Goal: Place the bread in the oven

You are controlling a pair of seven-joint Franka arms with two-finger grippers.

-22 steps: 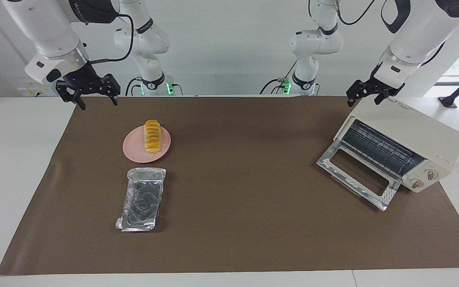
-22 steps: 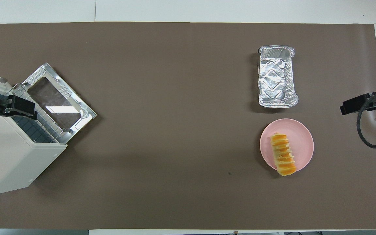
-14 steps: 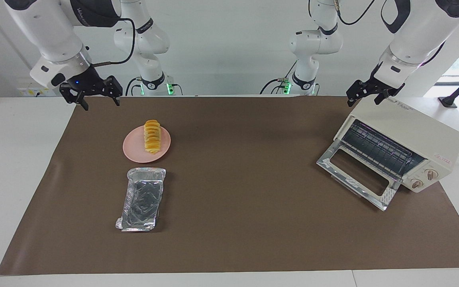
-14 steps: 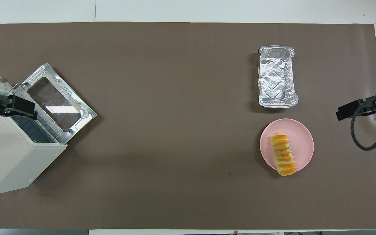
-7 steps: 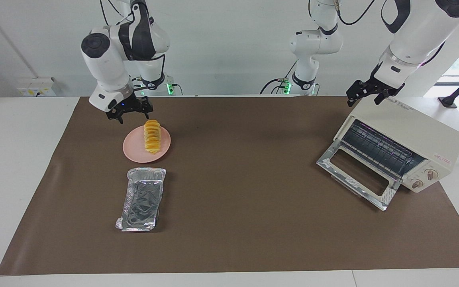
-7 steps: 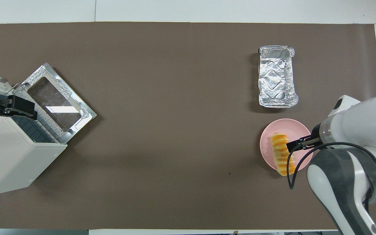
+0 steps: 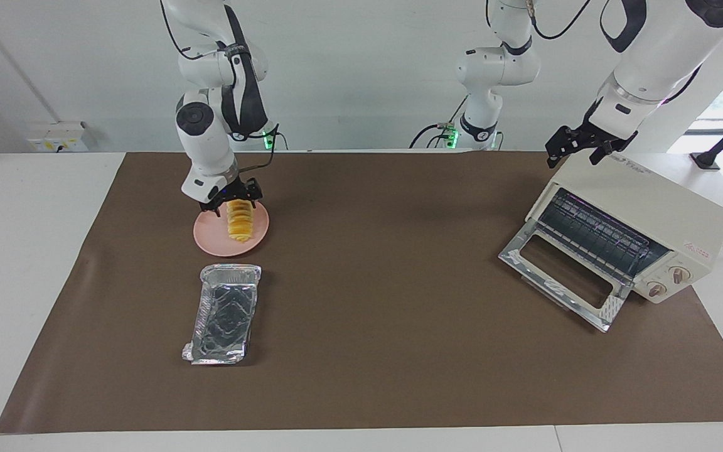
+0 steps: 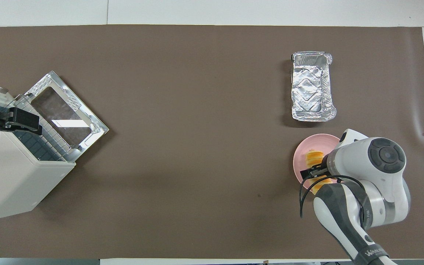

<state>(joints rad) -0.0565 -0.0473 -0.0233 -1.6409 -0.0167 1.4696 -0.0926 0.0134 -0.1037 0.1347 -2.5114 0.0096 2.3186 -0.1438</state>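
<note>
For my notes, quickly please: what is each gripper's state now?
Right gripper: open, over the ridged yellow-orange bread, holding nothing.
Left gripper: open, over the cream-white oven, holding nothing.

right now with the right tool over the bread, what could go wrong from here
1. The open right tool is over the middle of the ridged yellow-orange bread; gripped there, the loaf might droop or slip out.
2. The loaf lies on a round pink plate, which could shift if the tool pushes down.
3. The left tool waits open over the cream-white toaster oven, beside its dropped glass door, and might crowd the delivery.
</note>
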